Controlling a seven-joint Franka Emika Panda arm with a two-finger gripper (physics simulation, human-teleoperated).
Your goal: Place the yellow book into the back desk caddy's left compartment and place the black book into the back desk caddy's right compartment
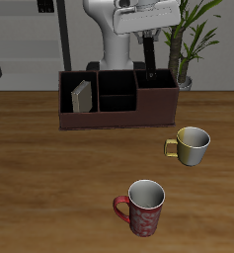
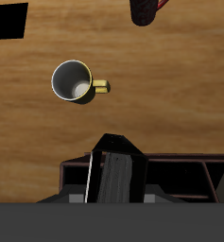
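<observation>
Gripper (image 1: 148, 42) above one end section of the back desk caddy (image 1: 117, 121), closed on the black book (image 1: 149, 67). Black book hanging upright, long axis vertical, lower end still above the right compartment (image 1: 158, 94), upper end clamped between the fingers. In wrist view, black book (image 2: 114, 170) seen from above as a dark slab pointing down over the caddy's front rim; contact with the slot floor not yet made. Yellow book (image 1: 81, 96) already in the left compartment (image 1: 79, 107), standing on edge, leaning slightly, long axis near vertical. Middle section unoccupied. Gold-handled pale mug (image 1: 193, 145) on the desk (image 1: 39, 178) nearer the front, well apart from the caddy; same mug (image 2: 73, 80) in wrist view. Red patterned mug (image 1: 143, 208) closer to the front edge, upright.
</observation>
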